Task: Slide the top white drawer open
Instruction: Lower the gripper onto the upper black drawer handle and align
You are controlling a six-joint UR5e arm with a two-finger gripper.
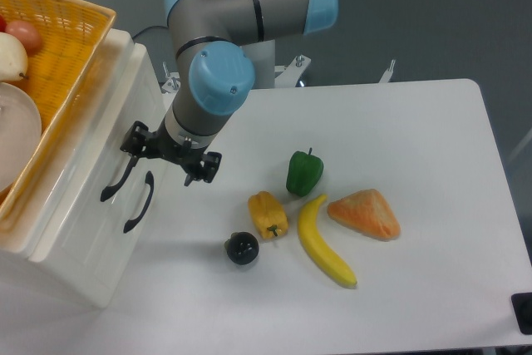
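Observation:
The white cabinet stands at the left, and the top white drawer [93, 154] is shut flush with its front. The drawer's curved black handle [114, 184] lies just left of the lower drawer's matching handle [140, 203]. My gripper [170, 155] hangs open right in front of the cabinet. Its left finger [133, 140] overlaps the upper end of the top handle, and its right finger [208, 167] is out over the table. Nothing is held, and I cannot tell whether the left finger touches the handle.
A yellow wicker basket [75, 47] with fruit and a white plate sits on the cabinet. On the table lie a green pepper [304, 172], a yellow pepper [268, 214], a banana [322, 244], an orange wedge [364, 214] and a dark round fruit [242, 248].

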